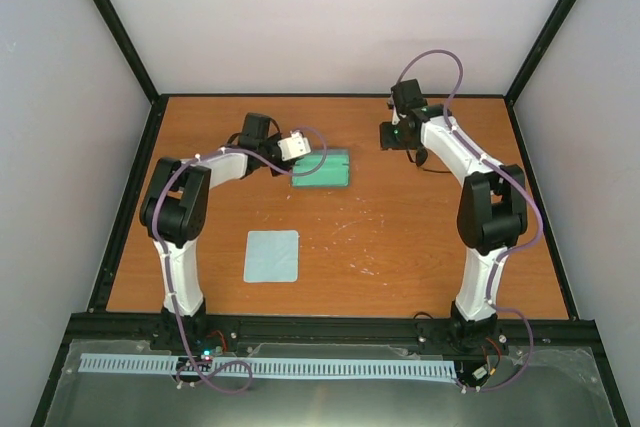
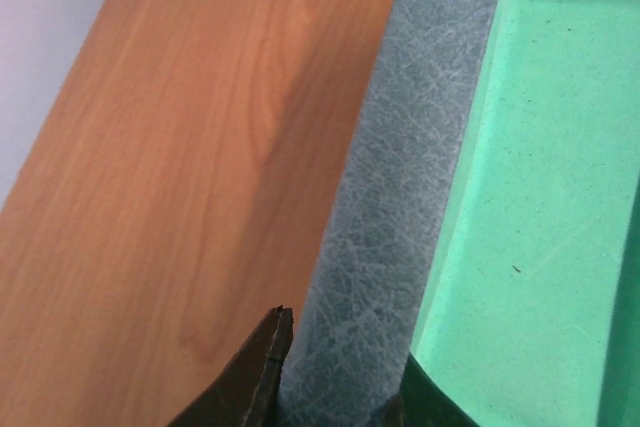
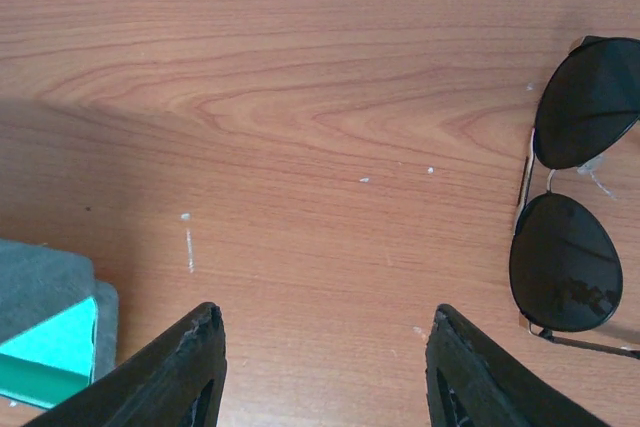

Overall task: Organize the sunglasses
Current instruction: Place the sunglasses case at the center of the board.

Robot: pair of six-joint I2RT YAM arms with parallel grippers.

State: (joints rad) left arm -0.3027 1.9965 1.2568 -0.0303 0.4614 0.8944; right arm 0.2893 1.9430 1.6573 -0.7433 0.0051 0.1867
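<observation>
The sunglasses (image 3: 565, 209) lie flat on the wooden table, lenses dark, at the right of the right wrist view. In the top view they are a small dark shape (image 1: 424, 157) just below the right gripper (image 1: 400, 135). My right gripper (image 3: 325, 322) is open and empty, hovering over bare wood to the left of the sunglasses. The grey-blue case (image 1: 320, 169) lies open with its green inside up. My left gripper (image 2: 345, 342) is shut on the case's grey wall (image 2: 400, 147), one finger outside and one on the green lining (image 2: 540, 197).
A square light-blue cloth (image 1: 272, 255) lies on the table (image 1: 400, 237) in front of the case, near the left arm. A corner of the case (image 3: 50, 337) shows at the lower left of the right wrist view. Black frame rails border the table.
</observation>
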